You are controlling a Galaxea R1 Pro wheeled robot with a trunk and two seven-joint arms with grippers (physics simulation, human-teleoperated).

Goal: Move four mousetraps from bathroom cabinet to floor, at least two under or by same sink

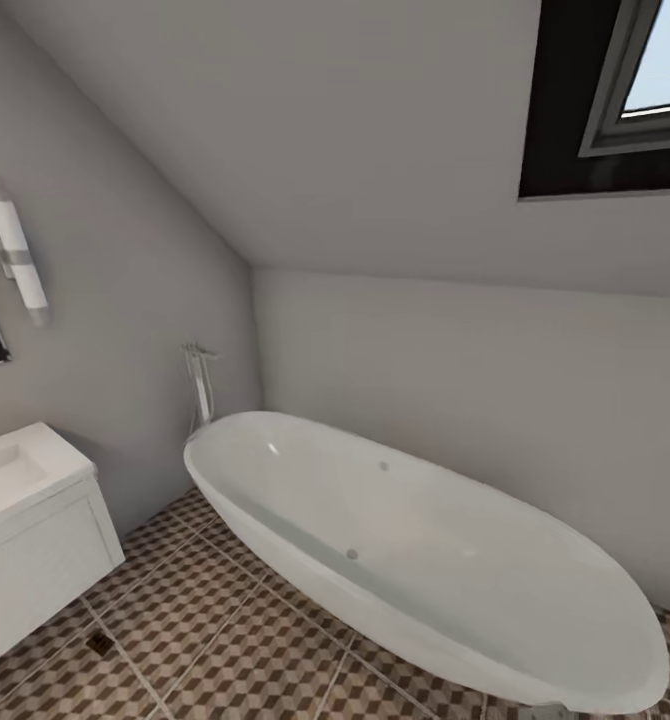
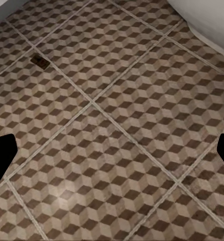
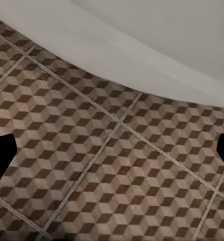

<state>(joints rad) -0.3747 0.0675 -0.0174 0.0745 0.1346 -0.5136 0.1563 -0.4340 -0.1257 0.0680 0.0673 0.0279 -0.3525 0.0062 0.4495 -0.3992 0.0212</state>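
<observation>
The bathroom floor (image 1: pixel 225 640), tiled in a brown, beige and white cube pattern, spreads under the scene; no trap lies on the stretch in sight. At far left, one white sink (image 1: pixel 20 470) sits on a white unit against the grey wall, with one tube lamp (image 1: pixel 15 250) and a mirror edge above it. One small dark drain (image 1: pixel 100 643) lies in the floor just beside the unit. To the right, one oval white bathtub (image 1: pixel 425 560) stands on the tiles below a sloped ceiling, with one window (image 1: pixel 635 80) at upper right. Both wrist cameras point down at the tiles; the left gripper (image 2: pixel 112 155) and the right gripper (image 3: pixel 112 155) each have two dark fingertips spread wide apart, holding nothing.
</observation>
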